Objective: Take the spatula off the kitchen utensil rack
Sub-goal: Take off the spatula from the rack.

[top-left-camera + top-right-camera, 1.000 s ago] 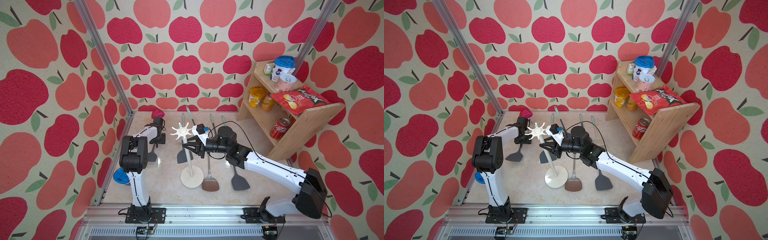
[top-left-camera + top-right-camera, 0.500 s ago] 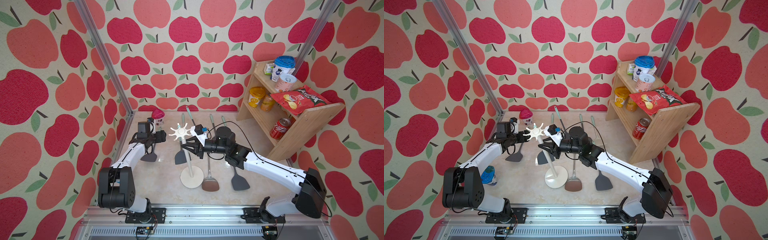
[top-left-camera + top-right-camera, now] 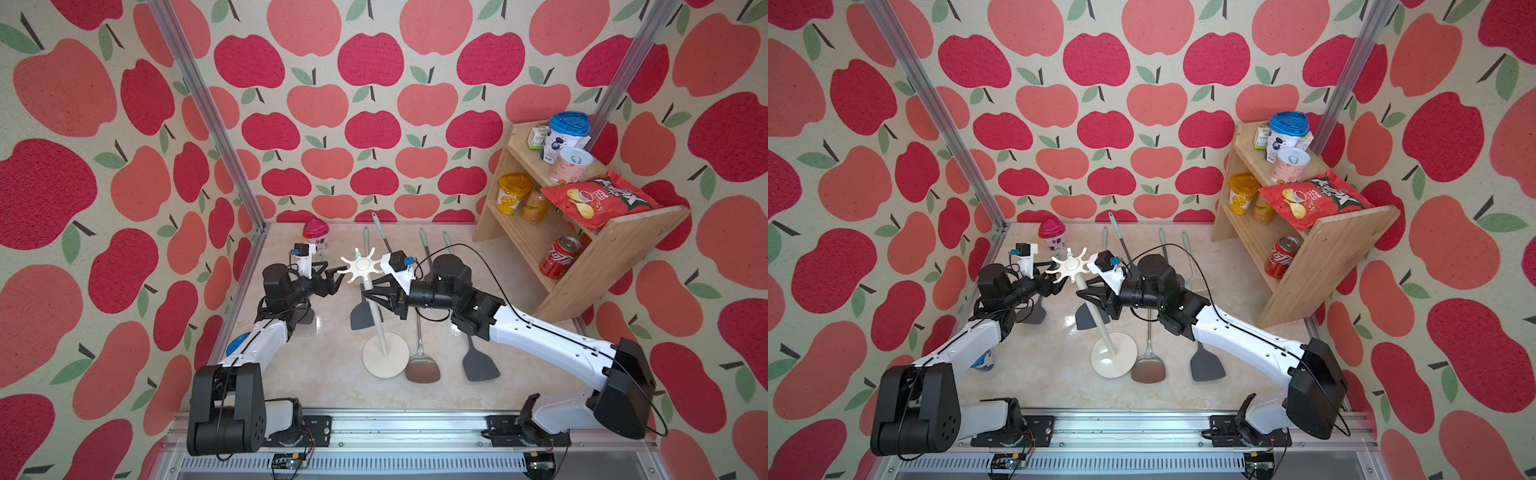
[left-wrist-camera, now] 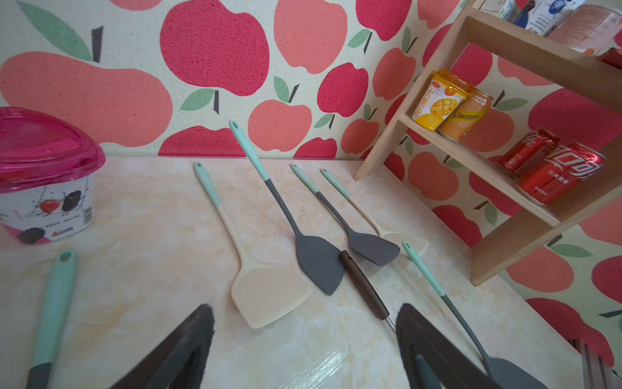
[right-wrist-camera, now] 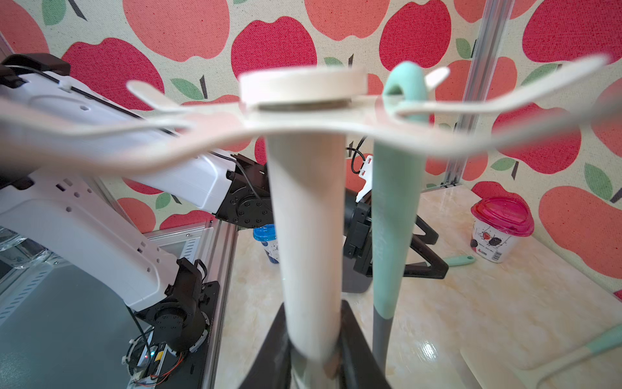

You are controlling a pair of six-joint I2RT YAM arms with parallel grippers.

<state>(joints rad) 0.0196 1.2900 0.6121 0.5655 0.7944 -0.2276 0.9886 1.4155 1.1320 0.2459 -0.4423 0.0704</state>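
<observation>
At the left, the left gripper (image 3: 336, 282) is held just beside the star-shaped top of the rack (image 3: 380, 328). Its jaws are spread wide with nothing between them. In the left wrist view the table (image 4: 151, 219) and other spatulas (image 4: 269, 293) lying on it are seen past the jaws.

In the middle, the spatula (image 5: 390, 219) is seen hanging from one hook arm by the loop of its teal handle, close beside the pole. The lift-off itself is therefore judged not yet done.

To the right, the pole is clamped between the closed jaws of the right gripper (image 5: 316, 340), and the rack appears to be steadied by this. What is left, by this reading: the handle is to be grasped, raised off its hook and carried clear of the rack.
</observation>
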